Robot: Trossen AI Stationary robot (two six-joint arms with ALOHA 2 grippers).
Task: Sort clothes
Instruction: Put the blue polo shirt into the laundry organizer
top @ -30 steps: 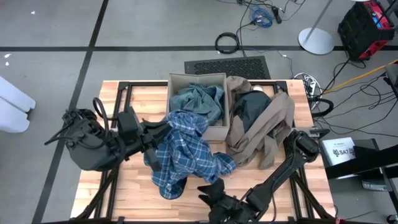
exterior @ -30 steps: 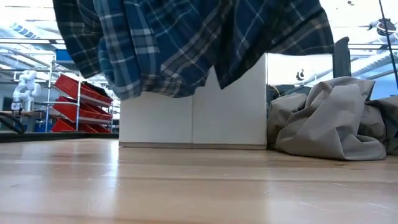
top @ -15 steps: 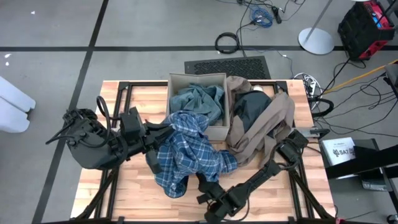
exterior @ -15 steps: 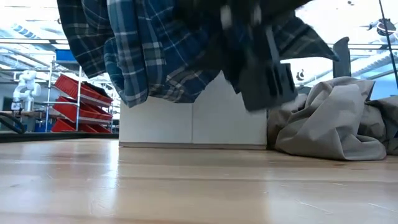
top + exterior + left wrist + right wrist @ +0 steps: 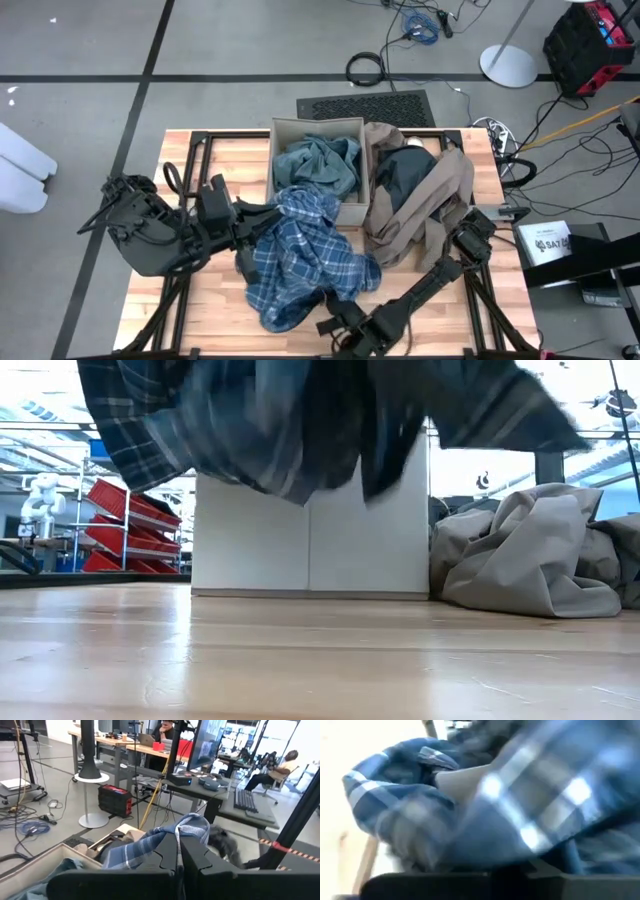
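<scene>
plaid shirt [image 5: 300,255] lifted over table [image 5: 200,320] front of box [image 5: 316,132], left gripper [image 5: 262,218] pinching its upper edge, right gripper [image 5: 340,318] pressed together on its lower hem, taupe piece [image 5: 425,205] right of box

Bare tabletop [image 5: 190,300] beneath hanging plaid shirt [image 5: 305,255]

Robotics lab: a wooden worktop [image 5: 215,160] stood on a taped floor amid cables [image 5: 420,22], monitor desks [image 5: 240,802] and red parts bins [image 5: 125,520].
</scene>
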